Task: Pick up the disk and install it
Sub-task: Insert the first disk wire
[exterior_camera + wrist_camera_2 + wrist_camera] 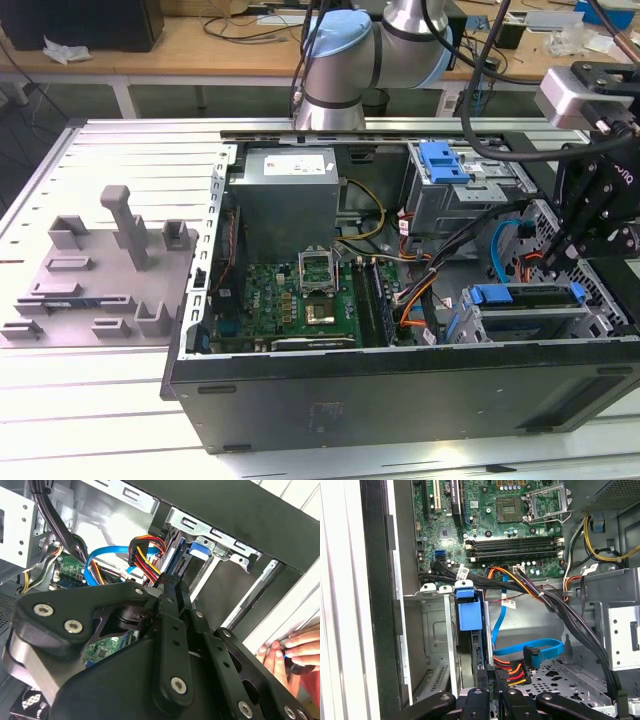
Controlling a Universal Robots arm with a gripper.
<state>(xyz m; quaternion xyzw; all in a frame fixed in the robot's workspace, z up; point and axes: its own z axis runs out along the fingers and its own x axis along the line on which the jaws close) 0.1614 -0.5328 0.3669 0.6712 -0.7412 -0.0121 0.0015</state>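
The disk (525, 296) stands on edge in the lower drive cage (520, 327) at the exterior view's right, inside the open computer case. Its blue carrier frame (469, 612) shows end-on in the first wrist view, between the cage's metal walls. The same blue frame (199, 547) appears past the fingertips in the second wrist view. My gripper (556, 266) reaches down into the case from the right. Its black fingers (488, 676) come together on the disk's near edge, shut on it. The disk's flat faces are hidden by the cage.
A blue plastic bracket (444, 160) tops the upper metal cage. Orange, red and blue cables (520, 666) crowd beside the disk. The motherboard (300, 290) lies in the case's left half in the exterior view. A person's hands hold a dark object beyond the case. A grey fixture (100, 265) sits on the table.
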